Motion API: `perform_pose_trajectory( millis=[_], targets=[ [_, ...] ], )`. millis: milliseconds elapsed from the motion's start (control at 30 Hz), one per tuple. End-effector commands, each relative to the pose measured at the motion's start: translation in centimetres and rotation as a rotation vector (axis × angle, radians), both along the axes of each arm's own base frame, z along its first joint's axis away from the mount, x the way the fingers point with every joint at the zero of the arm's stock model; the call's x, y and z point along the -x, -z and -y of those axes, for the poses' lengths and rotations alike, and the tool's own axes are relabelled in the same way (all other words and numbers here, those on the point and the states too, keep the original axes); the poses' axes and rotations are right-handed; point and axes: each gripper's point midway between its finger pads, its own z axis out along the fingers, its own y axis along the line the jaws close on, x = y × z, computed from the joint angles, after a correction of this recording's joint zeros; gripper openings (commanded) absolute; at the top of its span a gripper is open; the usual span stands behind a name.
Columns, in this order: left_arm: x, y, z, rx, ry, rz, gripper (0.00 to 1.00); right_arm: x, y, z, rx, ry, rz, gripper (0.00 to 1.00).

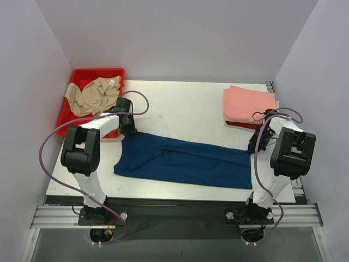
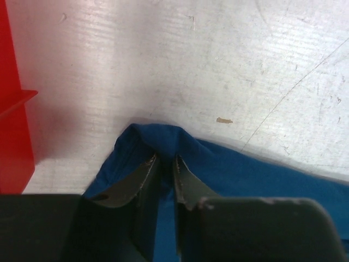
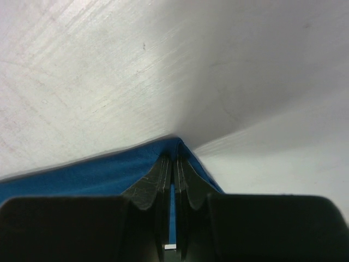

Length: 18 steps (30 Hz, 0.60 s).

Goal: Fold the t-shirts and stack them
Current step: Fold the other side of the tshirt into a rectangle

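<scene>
The navy blue t-shirt [image 1: 182, 160] lies stretched across the table, folded lengthwise into a long band, with no print showing. My left gripper [image 1: 128, 130] is shut on its far left corner; in the left wrist view the cloth [image 2: 163, 139] bunches between the fingers at my gripper [image 2: 164, 159]. My right gripper [image 1: 255, 145] is shut on the shirt's far right corner [image 3: 175, 146], pinched between the tips of my gripper [image 3: 173, 158]. A beige t-shirt [image 1: 94, 95] lies crumpled in the red bin [image 1: 92, 73]. A folded salmon-pink shirt [image 1: 248, 105] lies on a red one [image 1: 240, 125] at the back right.
The red bin's wall [image 2: 13, 131] stands close to the left of my left gripper. The white table [image 1: 180, 103] has bare surface behind the navy shirt. Purple walls enclose the table on three sides.
</scene>
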Motion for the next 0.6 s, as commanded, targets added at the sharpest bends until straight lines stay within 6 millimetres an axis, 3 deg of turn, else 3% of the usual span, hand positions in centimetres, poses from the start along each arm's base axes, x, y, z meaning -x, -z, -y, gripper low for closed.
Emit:
perform_pose_trajectory(
  millis=[0,400,467,567],
  targets=[
    [-2.3,-0.2,0.6,0.033,0.015,0.076,0.23,0.8,-0.8,1.2,0.046,0.032,-0.019,0.0],
    [-6.2,0.0,3.2,0.11,0.085,0.122,0.22,1.3,-1.8,3.2,0.061,0.082,-0.001,0.0],
    [-6.5,-0.4,4.0,0.133,0.108,0.13,0.33,1.2,-2.0,3.1,0.055,0.079,0.006,0.0],
    [-7.5,-2.7,4.9,0.15,0.127,0.18,0.48,1.1,-2.3,2.9,0.042,0.081,0.015,0.0]
  ],
)
